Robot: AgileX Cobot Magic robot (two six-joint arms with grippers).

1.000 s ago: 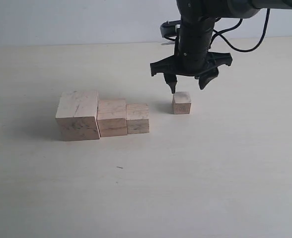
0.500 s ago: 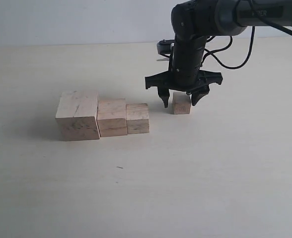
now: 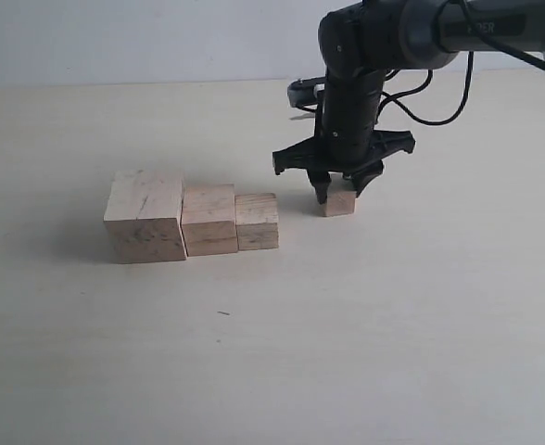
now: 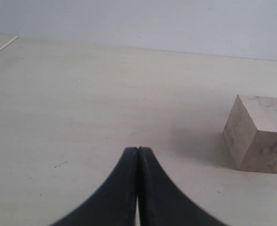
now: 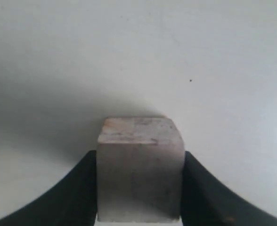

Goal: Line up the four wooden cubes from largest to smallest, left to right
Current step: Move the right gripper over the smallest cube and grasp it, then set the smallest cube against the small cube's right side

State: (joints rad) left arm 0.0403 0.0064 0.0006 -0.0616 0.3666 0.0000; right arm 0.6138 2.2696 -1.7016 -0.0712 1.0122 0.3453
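Grip | right tool [image 3: 339, 193] on smallest cube [image 5: 139, 174] | left tool [image 4: 137, 150] pressed closed

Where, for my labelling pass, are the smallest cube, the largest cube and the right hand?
smallest cube [image 3: 339, 206], exterior view, its front face.
largest cube [image 3: 145, 195], exterior view, its top face.
right hand [image 3: 339, 193], exterior view, midway between its fingertips.

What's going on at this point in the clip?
The right gripper is down at the table, its fingers against both sides of the smallest cube, which sits apart, right of the row. The large cube, medium cube and small cube stand side by side, in that order from the left. The left gripper is shut, holding nothing.
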